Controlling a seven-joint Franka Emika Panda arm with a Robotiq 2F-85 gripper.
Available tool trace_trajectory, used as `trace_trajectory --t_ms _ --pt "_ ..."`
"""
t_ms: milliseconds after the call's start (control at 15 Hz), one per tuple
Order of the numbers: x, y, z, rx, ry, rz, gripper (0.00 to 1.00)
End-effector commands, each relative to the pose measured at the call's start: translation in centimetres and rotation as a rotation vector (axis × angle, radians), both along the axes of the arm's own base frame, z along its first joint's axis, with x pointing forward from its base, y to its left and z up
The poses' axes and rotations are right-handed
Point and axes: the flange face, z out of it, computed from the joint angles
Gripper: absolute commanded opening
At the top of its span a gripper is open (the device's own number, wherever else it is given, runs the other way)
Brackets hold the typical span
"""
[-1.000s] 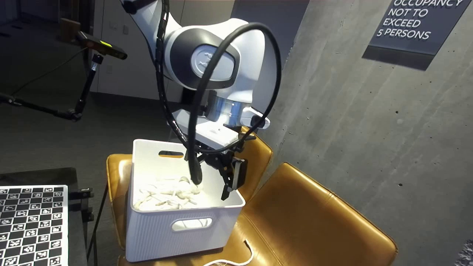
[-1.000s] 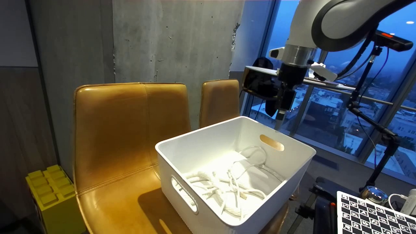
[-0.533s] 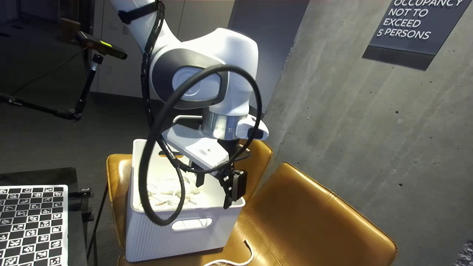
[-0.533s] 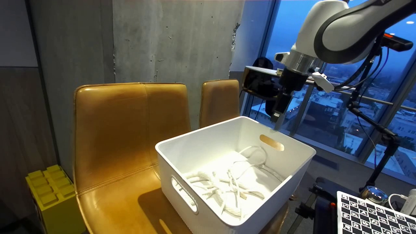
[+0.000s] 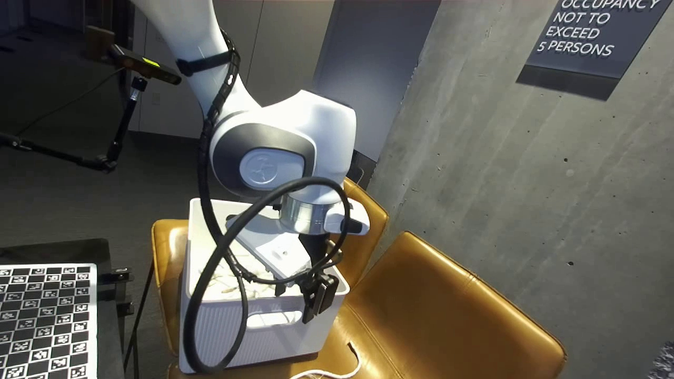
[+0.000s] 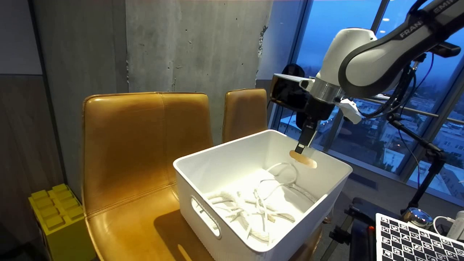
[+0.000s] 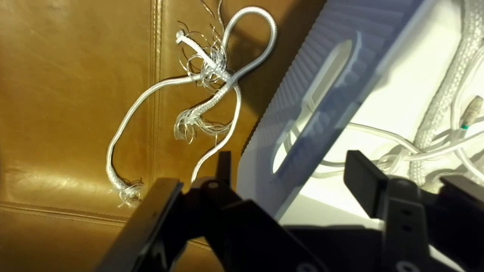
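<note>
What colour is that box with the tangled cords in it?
White. The box shows best in an exterior view.

All views look down, sharing the bin [image 6: 233, 166].

- A bin [image 6: 232, 163] sits on a chair [image 6: 145, 145], cords [image 7: 438, 98] inside.
- In the wrist view, a rope [image 7: 227, 77] lies on a seat [image 7: 75, 75], left of the bin.
- In an exterior view, another chair [image 6: 246, 112] stands behind.

Gripper [image 6: 307, 144]: straddled the far wall of a storage bin [image 6: 232, 165].
White cords [image 6: 259, 206]: lay tangled inside.
Tan leather chairs [image 6: 145, 137]: supported the bin.
</note>
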Motion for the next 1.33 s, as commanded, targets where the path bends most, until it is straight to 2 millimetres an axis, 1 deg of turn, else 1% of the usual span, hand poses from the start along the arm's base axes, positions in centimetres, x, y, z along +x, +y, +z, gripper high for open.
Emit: trace_trajectory --t_ms 0,200,267,400,533,667,867,1067,1267 --pt "0.6 -0.1 -1.7 -0.003 -0.008 -0.023 0.45" --pt "0.6 -0.1 -2.8 -0.003 0.002 -0.035 0.23" --pt "0.6 0.0 -3.0 -0.003 0.004 -0.036 0.14" --pt "0.9 0.4 -3.1 0.000 0.003 -0.037 0.02" --pt "1.7 1.3 -2.7 0.005 -0.005 -0.043 0.00" --pt "2.9 2.3 -2.4 0.005 -0.015 -0.050 0.02" --pt "4.8 3.7 -2.5 0.003 -0.027 -0.060 0.02" --pt "6.4 5.4 -3.5 0.003 -0.031 -0.072 0.02" --pt "7.3 7.2 -4.8 0.000 -0.029 -0.079 0.02"
